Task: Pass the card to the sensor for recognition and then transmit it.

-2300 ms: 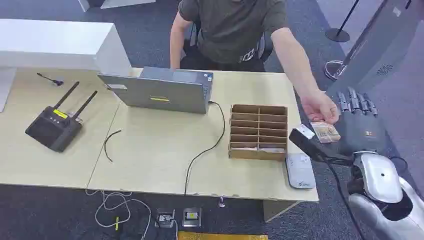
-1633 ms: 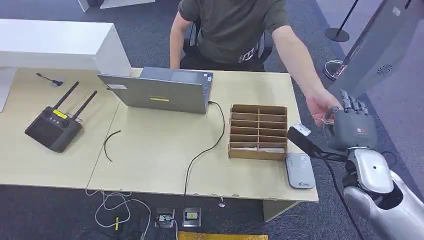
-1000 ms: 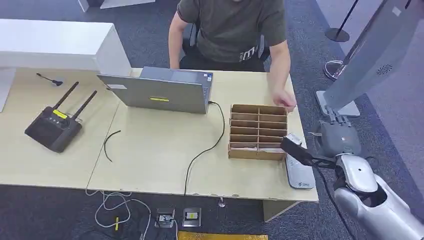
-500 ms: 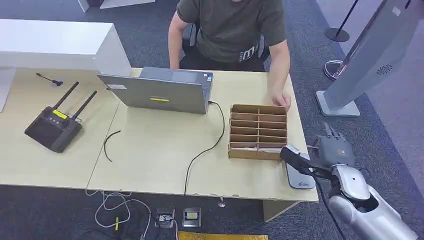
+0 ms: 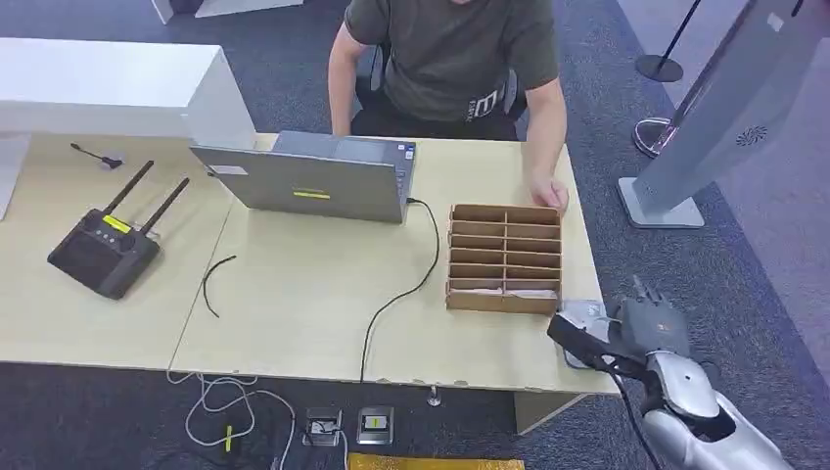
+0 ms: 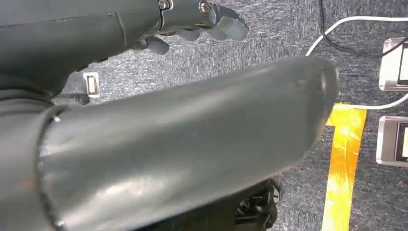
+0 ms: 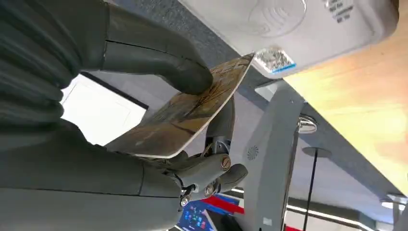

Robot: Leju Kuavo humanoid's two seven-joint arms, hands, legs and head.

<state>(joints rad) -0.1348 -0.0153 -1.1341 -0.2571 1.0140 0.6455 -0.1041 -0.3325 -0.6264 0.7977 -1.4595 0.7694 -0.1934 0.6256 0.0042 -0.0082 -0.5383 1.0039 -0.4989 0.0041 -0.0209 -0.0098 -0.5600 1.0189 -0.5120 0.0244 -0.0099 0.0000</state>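
Note:
In the right wrist view a brown patterned card (image 7: 187,113) is pinched between the thumb and fingers of my right hand (image 7: 159,82). The card's free corner lies close to the pale grey sensor (image 7: 293,29), which lies flat on the wooden table (image 7: 356,101); I cannot tell if they touch. From the head view, my right hand (image 5: 651,321) hangs beside the table's front right corner, right next to the sensor (image 5: 587,311), which it partly hides. My left hand (image 6: 202,19) hangs over grey carpet, holding nothing.
A cardboard sorting box (image 5: 506,258) stands just behind the sensor. A laptop (image 5: 313,181) and its cable, plus a black router (image 5: 106,250), sit further left. A person (image 5: 450,59) sits behind the table, one hand by the box. A grey kiosk (image 5: 724,108) stands to the right.
The person gave the card to my raised right hand and drew their arm back to the table. My right hand then came down and nearer, to the sensor at the front right corner.

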